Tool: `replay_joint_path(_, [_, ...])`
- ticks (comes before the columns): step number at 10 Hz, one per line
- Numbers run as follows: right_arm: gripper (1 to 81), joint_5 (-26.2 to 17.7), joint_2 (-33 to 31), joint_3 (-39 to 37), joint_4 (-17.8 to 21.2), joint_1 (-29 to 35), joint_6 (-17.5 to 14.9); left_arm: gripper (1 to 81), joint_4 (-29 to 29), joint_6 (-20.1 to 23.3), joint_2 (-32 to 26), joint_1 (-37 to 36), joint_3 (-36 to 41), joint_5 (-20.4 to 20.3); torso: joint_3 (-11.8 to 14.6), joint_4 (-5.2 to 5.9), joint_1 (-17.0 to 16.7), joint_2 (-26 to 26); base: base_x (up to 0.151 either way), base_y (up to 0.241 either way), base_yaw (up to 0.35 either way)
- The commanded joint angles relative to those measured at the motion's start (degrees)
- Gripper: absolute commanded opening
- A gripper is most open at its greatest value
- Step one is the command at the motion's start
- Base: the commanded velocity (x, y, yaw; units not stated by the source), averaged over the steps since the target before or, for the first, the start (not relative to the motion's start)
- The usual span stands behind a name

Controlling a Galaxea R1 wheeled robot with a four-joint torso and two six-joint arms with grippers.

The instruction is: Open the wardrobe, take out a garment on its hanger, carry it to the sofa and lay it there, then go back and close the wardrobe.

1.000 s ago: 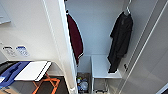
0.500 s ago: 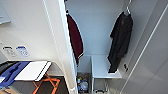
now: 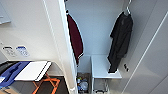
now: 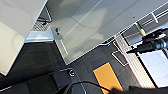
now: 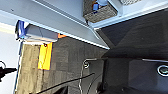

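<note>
**Wardrobe open, black shirt on the rail, untouched**

Head view: wardrobe (image 3: pixel 100 32) stands open, white interior exposed. Left door (image 3: pixel 62 50) is swung out toward the camera, seen edge-on. Right door (image 3: pixel 150 57) is also open, along the right side of the picture.

Garment (image 3: pixel 120 41): black short-sleeved shirt, hanging at the right side of the interior, close to the right door. It sits on the white hanger (image 3: pixel 128 8), hook up at the top. The shirt's lower hem hangs just above a white shelf (image 3: pixel 102 67) in the lower right part of the cabinet.

Dark red garment (image 3: pixel 75 38) hangs at the left side of the interior, right behind the left door's edge. Well apart from the black shirt, bare back panel between them.

Below the dark red garment, a low compartment holds a basket (image 3: pixel 82 83) with mixed small items, too blurred to identify.

Outside the wardrobe, left of it: a white board on an orange folding frame (image 3: pixel 47 83), with something blue (image 3: pixel 12 72) lying next to it. Wall plates (image 3: pixel 16 51) on the white wall above.

Wrist views: dark carpet floor, white wardrobe panels, an orange patch on the floor (image 4: pixel 107 77). Woven basket also appears in the right wrist view (image 5: pixel 100 11).

Grippers: cannot tell whether either is apart or together. Nothing grips the shirt or hanger.
</note>
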Motion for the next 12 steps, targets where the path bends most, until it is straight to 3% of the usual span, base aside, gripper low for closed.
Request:
replay_joint_path(1, [81.1,-1.63,2.12,-2.91,0.9,-0.52,1.38,81.1,-0.7,-0.26,2.15,-1.33,-2.17,0.48,0.0,0.0,0.0,0.0,0.0,0.0,0.0])
replay_joint_path(4, [81.1,-1.63,8.81,-10.64,1.07,-2.89,1.64,81.1,-3.16,-0.26,6.72,-0.19,-7.18,0.4,0.02,0.0,0.0,-0.02,0.0,0.0,0.0])
replay_joint_path(6, [81.1,-1.63,13.39,-15.84,1.78,-4.04,3.58,81.1,-5.1,-0.26,9.8,-0.1,-10.35,0.04,0.02,0.0,-0.02,-0.02,0.0,0.0,0.0])
replay_joint_path(12, [81.1,-1.72,23.65,-30.23,2.47,-7.64,3.75,81.1,-14.05,-0.26,19.73,-0.1,-24.67,-8.12,0.07,0.0,-0.06,-0.05,0.0,0.0,0.0])
